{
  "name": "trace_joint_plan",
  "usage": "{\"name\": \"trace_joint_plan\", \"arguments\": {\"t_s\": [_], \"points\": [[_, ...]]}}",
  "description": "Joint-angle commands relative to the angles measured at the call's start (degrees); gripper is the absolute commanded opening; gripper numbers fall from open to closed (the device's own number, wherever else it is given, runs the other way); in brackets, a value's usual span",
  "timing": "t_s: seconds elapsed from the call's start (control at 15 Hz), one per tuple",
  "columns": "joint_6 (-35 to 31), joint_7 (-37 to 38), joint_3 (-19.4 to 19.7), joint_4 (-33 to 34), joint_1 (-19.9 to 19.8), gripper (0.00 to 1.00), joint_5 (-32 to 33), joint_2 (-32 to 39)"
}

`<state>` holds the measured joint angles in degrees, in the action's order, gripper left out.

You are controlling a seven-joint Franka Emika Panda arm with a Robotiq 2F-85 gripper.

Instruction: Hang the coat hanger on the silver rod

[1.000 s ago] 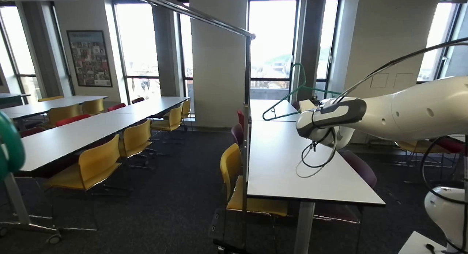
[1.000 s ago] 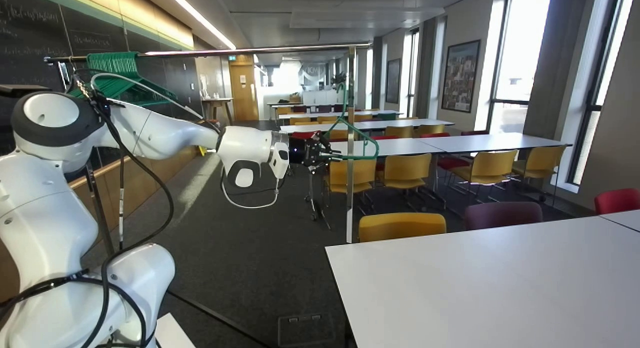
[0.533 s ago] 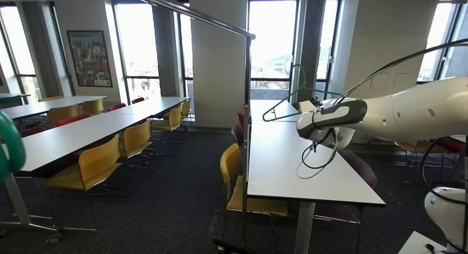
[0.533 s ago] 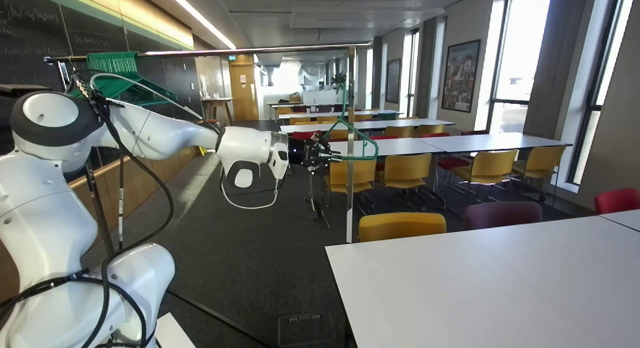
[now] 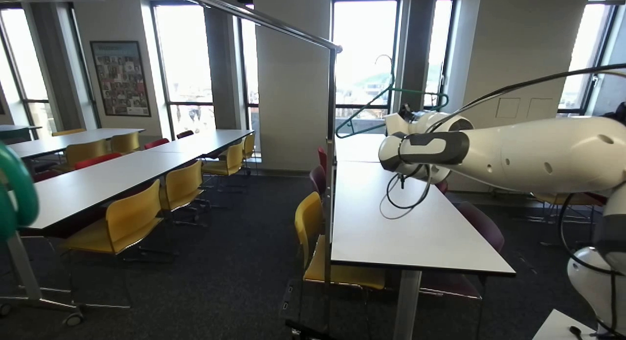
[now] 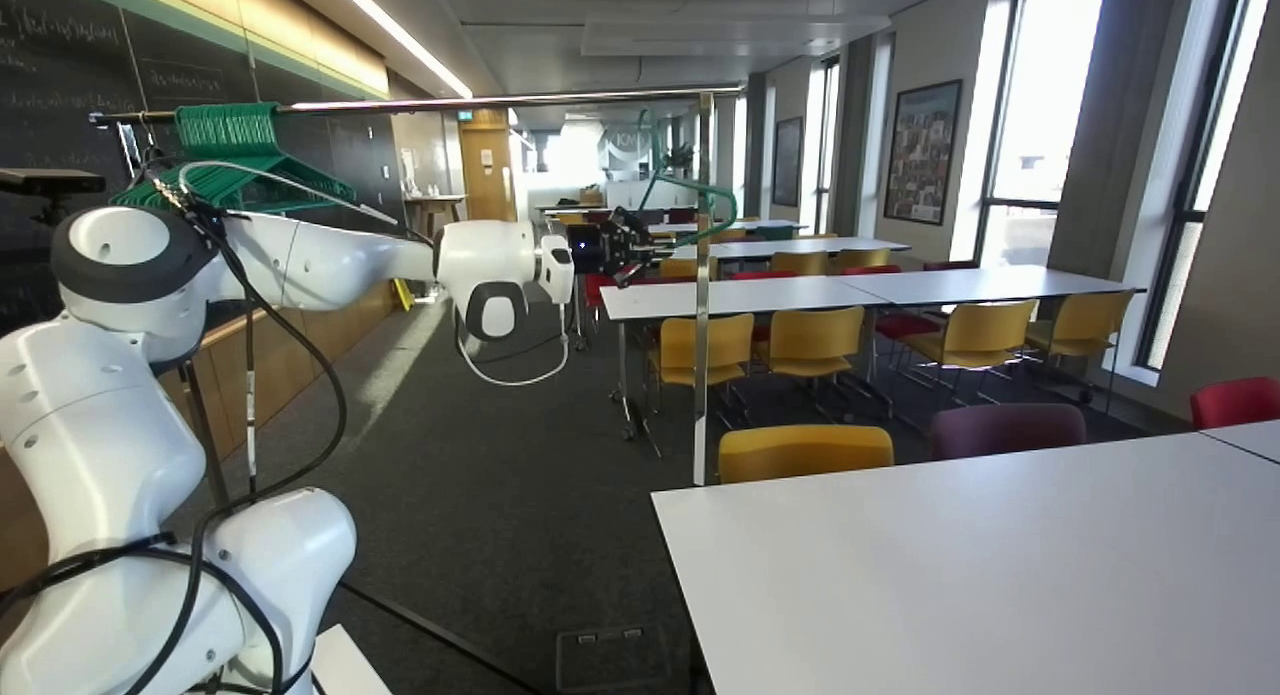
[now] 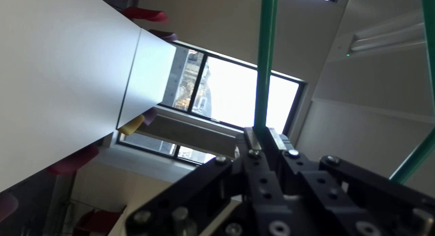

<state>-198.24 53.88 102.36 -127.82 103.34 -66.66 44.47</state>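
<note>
My gripper (image 7: pixel 264 137) is clamped on the hanger (image 7: pixel 265 59), fingers (image 7: pixel 251 138) pinching its lower bar from both sides; in the wrist view the bar runs straight out from between the tips, and more green lengths of the hanger show along the edge; behind it a window (image 7: pixel 231 90) glares.

I hold the hanger up in the air in both exterior views, its hook (image 5: pixel 392 75) uppermost and its body a little tilted; my arm (image 6: pixel 330 270) reaches out behind it, nearly level; the rod (image 6: pixel 500 101) crosses high up, long and shiny, joined near its end to an upright post (image 6: pixel 702 375); in an exterior view the hook appears well to the side of that end, apart from the rod and lower than it; in the exterior view where a row of green hangers (image 6: pixel 228 127) hangs packed on the rod, away from the post, my hook shows just below the rod's line; how much depth lies between them I cannot tell.

Behind that row a blackboard (image 6: pixel 60 85) covers the wall; a white table (image 5: pixel 386 232) shows below my arm in an exterior view, with a yellow chair (image 5: pixel 307 217) beside it, and at the edge there sits a large green shape (image 5: pixel 28 198), cut off and blurred.
</note>
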Motion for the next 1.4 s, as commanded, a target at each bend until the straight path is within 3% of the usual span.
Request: {"name": "trace_joint_plan", "arguments": {"t_s": [0.0,0.33,0.6,1.0,1.2,1.33], "points": [[0.01,0.30,-4.87,11.21,-13.27,0.02,-3.94,6.24],[7.38,7.42,-3.03,17.14,-25.82,0.02,-17.54,22.95],[10.22,15.05,-0.40,15.98,-28.23,0.02,-19.46,29.36],[20.12,31.67,7.59,18.19,-28.79,0.02,-10.98,38.72],[30.43,42.25,12.41,24.69,-31.14,0.02,-2.69,42.32],[34.08,48.95,13.71,30.31,-32.11,0.02,6.14,40.17]]}}
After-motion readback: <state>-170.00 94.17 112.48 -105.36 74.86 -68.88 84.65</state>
